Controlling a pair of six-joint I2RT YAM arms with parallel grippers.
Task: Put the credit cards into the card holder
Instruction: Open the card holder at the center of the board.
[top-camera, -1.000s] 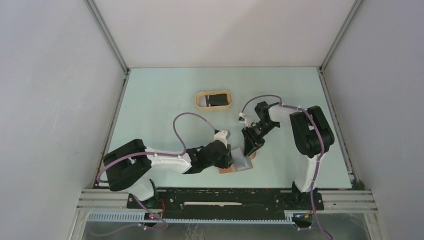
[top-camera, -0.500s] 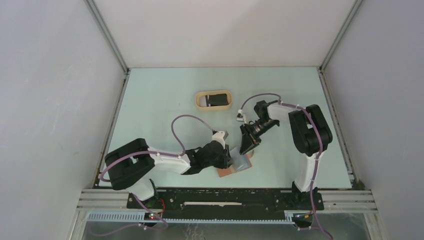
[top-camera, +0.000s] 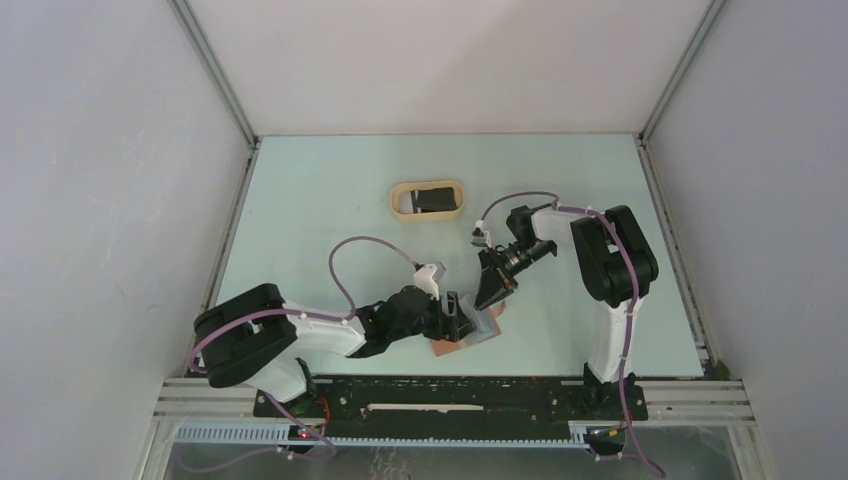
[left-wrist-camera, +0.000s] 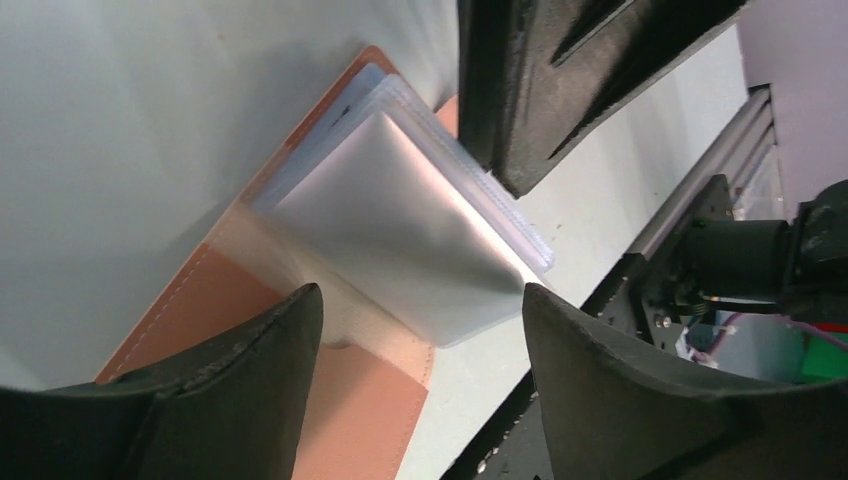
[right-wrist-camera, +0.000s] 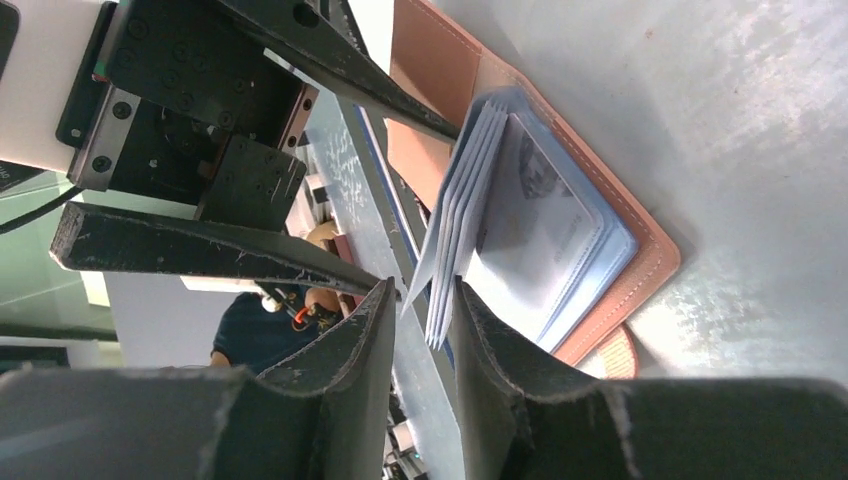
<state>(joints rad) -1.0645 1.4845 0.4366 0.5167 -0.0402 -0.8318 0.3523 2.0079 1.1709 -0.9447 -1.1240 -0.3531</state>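
Observation:
The card holder (top-camera: 470, 338) lies open near the table's front edge, brown leather (left-wrist-camera: 350, 420) outside, with pale clear sleeves (left-wrist-camera: 400, 220) fanned up. My left gripper (top-camera: 462, 318) is open wide, its jaws astride the sleeves' lower corner without touching them (left-wrist-camera: 420, 292). My right gripper (top-camera: 487, 300) comes down from the far side. In the right wrist view its jaws stand narrowly open (right-wrist-camera: 422, 300) round the sleeves' free edges (right-wrist-camera: 450, 250), and a gap shows beside them. One dark credit card (top-camera: 432, 199) lies in the tray.
The tan oval tray (top-camera: 400, 203) sits mid-table beyond the arms. The black front rail (top-camera: 450, 395) runs just in front of the holder. White walls close the left, right and back sides.
My left gripper has opened and let go of the sleeves, while staying at about the same height. The right gripper has shifted slightly left over the holder, its jaws a little narrower.

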